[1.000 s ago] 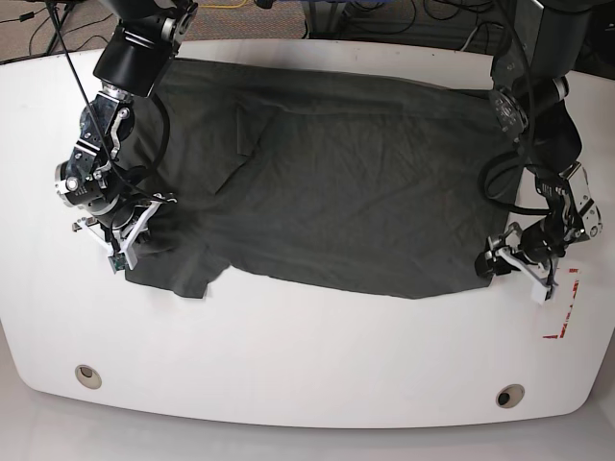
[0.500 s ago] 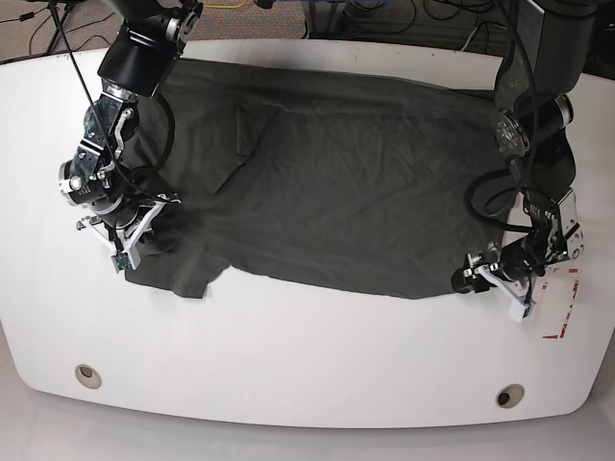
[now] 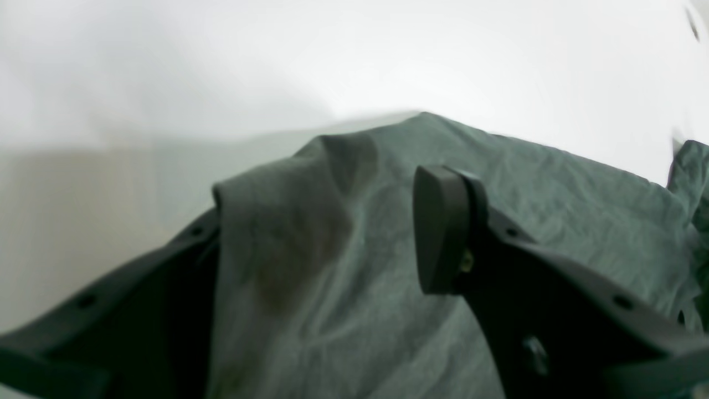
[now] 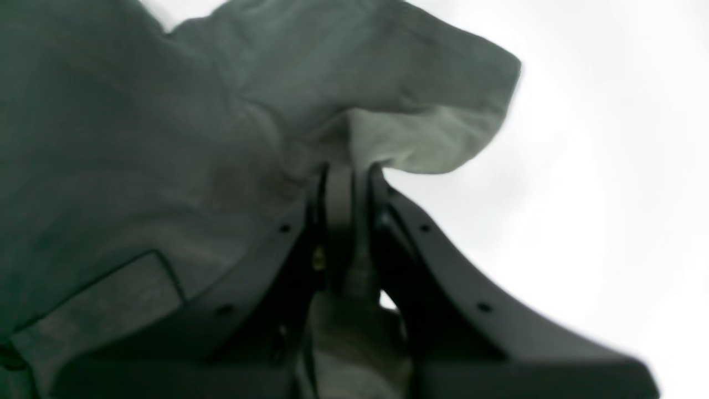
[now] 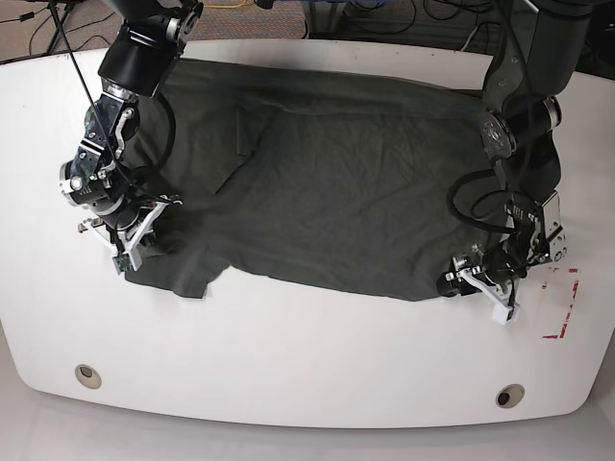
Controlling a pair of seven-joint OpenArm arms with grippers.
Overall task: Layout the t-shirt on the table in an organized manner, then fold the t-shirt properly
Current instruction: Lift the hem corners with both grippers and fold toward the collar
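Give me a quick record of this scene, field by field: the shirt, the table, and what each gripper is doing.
t-shirt: dark grey, spread mostly flat, wrinkled
table: white, two grommet holes along the near edge
right gripper: jaws shut on a fold of the shirt's edge
left gripper: jaws apart, straddling the shirt's corner, cloth between them, not yet pinched
red-and-white sticker: on the table beside the left gripper

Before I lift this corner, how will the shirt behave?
Probably floppy: the shirt lies wrinkled, and its corner humps limply between the left gripper's open jaws. It likely drags on the table, since the right gripper pinches the far corner.
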